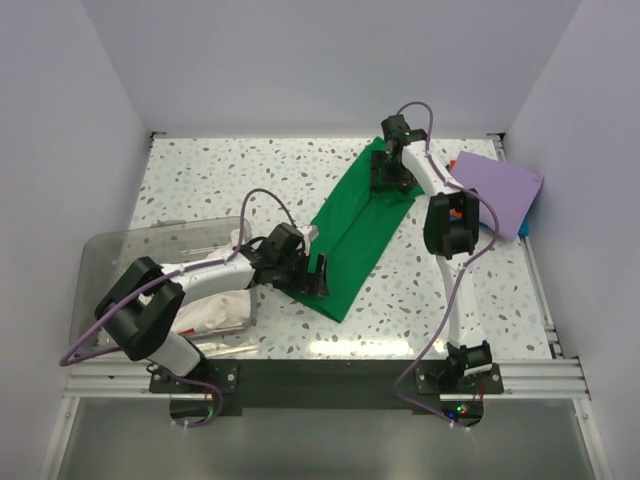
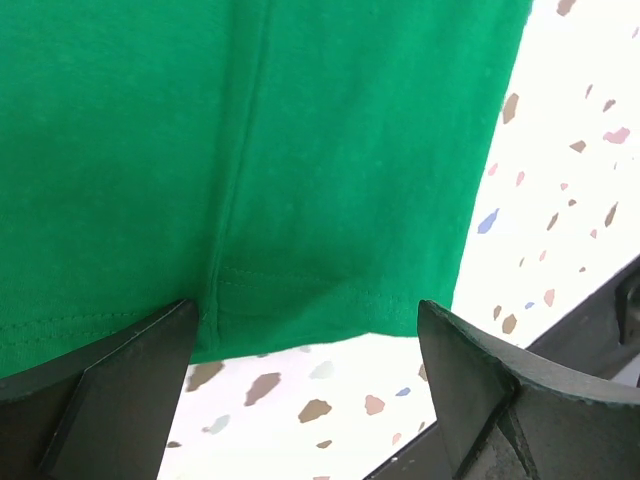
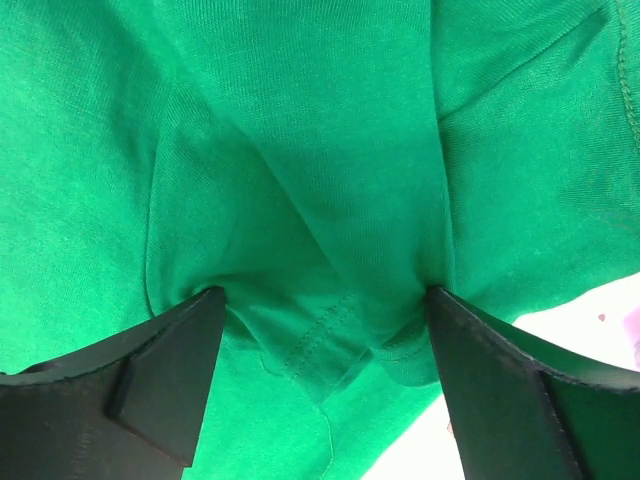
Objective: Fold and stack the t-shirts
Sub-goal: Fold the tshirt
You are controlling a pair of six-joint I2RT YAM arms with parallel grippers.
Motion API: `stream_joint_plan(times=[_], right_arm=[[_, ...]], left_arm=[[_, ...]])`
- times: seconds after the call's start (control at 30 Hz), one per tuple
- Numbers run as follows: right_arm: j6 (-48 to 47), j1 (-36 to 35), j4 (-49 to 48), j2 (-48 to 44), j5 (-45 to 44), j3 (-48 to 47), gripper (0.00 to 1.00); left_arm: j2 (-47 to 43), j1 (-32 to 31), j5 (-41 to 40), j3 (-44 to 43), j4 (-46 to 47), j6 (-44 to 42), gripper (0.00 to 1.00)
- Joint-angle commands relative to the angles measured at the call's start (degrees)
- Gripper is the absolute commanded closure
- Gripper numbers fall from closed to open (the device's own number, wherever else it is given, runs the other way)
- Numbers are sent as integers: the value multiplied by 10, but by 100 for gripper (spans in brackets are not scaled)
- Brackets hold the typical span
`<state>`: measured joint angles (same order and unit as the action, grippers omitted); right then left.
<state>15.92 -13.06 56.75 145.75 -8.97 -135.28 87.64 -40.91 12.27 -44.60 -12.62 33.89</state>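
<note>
A bright green t-shirt [image 1: 355, 235], folded into a long strip, lies diagonally on the speckled table. My left gripper [image 1: 319, 278] is open at the strip's near end; in the left wrist view [image 2: 305, 325] the hem [image 2: 300, 300] lies just ahead of the spread fingers, with bare table between them. My right gripper [image 1: 389, 182] is open at the far end; in the right wrist view [image 3: 325, 305] its fingers press down on either side of a bunched fold of green cloth [image 3: 320, 200]. A folded lavender-purple t-shirt [image 1: 497, 188] lies at the back right. White t-shirts [image 1: 215, 312] lie in the bin.
A clear plastic bin [image 1: 130, 255] stands at the left by the left arm's base. The lavender shirt rests at the table's right edge, over something blue [image 1: 530, 215]. The aluminium rail [image 1: 320, 375] runs along the near edge. White walls enclose three sides.
</note>
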Motion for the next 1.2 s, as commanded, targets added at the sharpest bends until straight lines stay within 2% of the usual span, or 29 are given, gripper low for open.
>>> stream_joint_plan(times=[0.0,0.27,0.47,0.6,0.73,0.97,1.17], right_arm=[[-33,20,-18,16,17,5,14],[-62,26,-28,-23,13,-39,2],[-72,28,-51,-95,36,-30,1],[-57,27,-86,-165,79,49,1],[-20,27,-144,-224,118,142,1],[-3,26,-142,-199,128,163,1],[5,29,-142,-152,102,143,1]], left_arm=[[11,-22,35,3,22,9,3],[12,-73,69,-16,29,-11,3],[-42,-80,57,-43,-7,-21,3],[-64,-81,31,-75,-3,-25,1],[-22,-80,13,-108,23,-29,1],[65,-81,-61,-142,51,-76,1],[95,-89,-66,-107,61,-81,1]])
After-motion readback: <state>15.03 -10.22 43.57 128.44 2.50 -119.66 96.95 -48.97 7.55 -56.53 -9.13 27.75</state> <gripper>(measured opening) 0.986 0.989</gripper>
